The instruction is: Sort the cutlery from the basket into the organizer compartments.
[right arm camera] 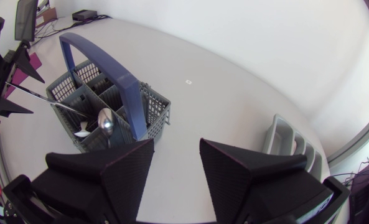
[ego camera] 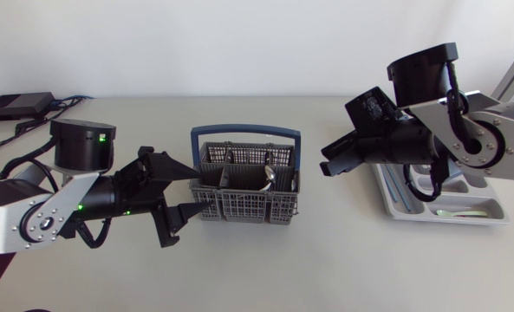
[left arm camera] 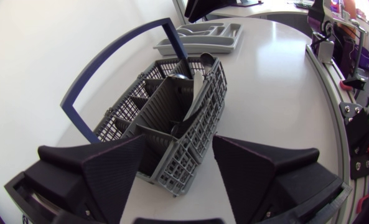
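The grey cutlery basket (ego camera: 243, 204) with a blue handle (ego camera: 245, 133) stands mid-table. A spoon (ego camera: 270, 177) and other cutlery stand in it; the spoon (right arm camera: 106, 121) also shows in the right wrist view. My left gripper (ego camera: 185, 191) is open and straddles the basket's left end. That end of the basket (left arm camera: 172, 118) lies between its fingers, and I cannot see a grip. My right gripper (ego camera: 333, 162) hangs open and empty above the table, between the basket and the grey organizer (ego camera: 486, 217). The organizer (left arm camera: 200, 38) lies to the right of the basket and holds a pale utensil (ego camera: 460, 212).
A black box (ego camera: 18, 105) with cables sits at the table's back left corner. My right arm (ego camera: 447, 130) hangs over much of the organizer. Bare white tabletop (ego camera: 265, 269) stretches in front of the basket.
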